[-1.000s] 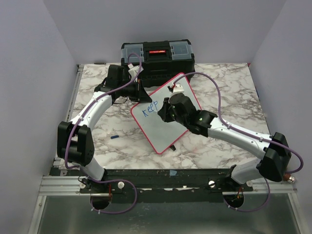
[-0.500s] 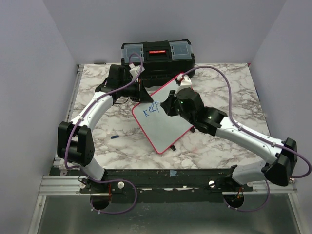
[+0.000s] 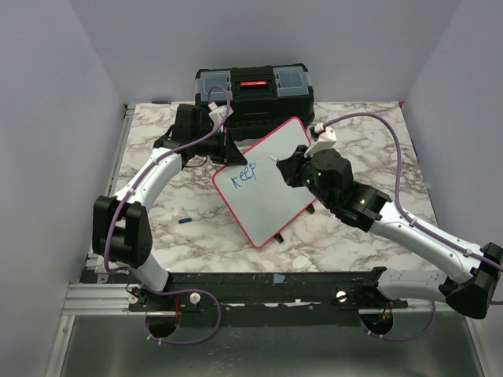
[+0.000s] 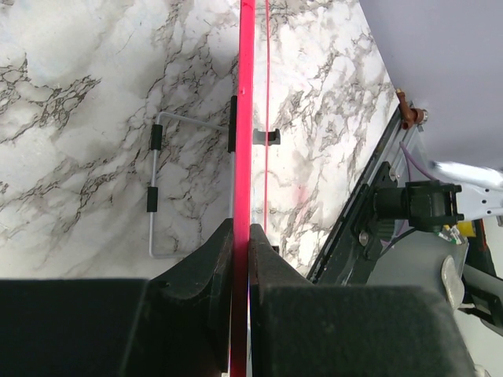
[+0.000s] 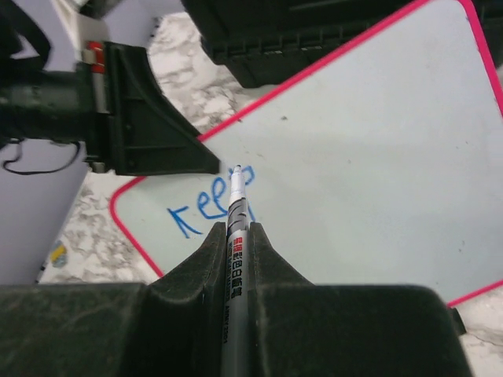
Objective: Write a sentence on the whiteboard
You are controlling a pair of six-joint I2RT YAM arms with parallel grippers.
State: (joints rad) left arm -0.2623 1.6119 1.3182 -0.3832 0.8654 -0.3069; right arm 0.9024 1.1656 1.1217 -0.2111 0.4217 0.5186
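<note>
Clamping the whiteboard [image 3: 263,206] at its far-left edge, the left gripper [image 3: 224,151] has its jaws closed on the thin red rim. The left wrist view shows that rim edge-on between the two fingers [image 4: 208,263]. The board is held up off the marble table [image 3: 157,228] just in front of the black toolbox [image 3: 253,88]. It is turned diagonally, its long axis running from near-left to far-right.

Of the sentence [image 3: 242,174], only the blue word "keep" is written, near the left corner and slanting up along that same axis.

The right gripper [image 3: 283,166] is over the board's middle, its jaws closed tight around a marker [image 5: 235,208]. The marker points forward out of the fingers, its tip just past the end of "keep". Whether the tip touches the surface cannot be told.

A small blue object [image 3: 185,221] lies on the marble, well apart from the board.
</note>
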